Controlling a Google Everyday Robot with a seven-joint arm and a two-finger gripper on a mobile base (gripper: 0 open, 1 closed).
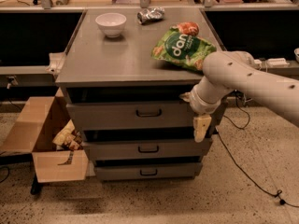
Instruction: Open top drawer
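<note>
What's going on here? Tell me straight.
A white robot arm reaches across the front of a grey metal cabinet. Its gripper hangs at the right end of the tall grey top drawer, apart from that drawer's small black bar handle. The drawer does not look pulled out yet. A white bowl and a green snack bag lie on top.

The grey metal top drawer [107,115], widest of the three fronts, carries a small black bar handle [149,112]. At the panel's four o'clock corner hangs the cream-coloured gripper [201,129], below an off-white arm [243,73] dotted with small dark holes. On the grey cabinet top [121,59], a green crisp bag [183,48] shows white lettering and a red-orange picture at its twelve o'clock; at its ten o'clock sits a plain white bowl [110,24]. A tan cardboard box [44,139] lies on the beige floor [140,202], which is speckled dark.
</note>
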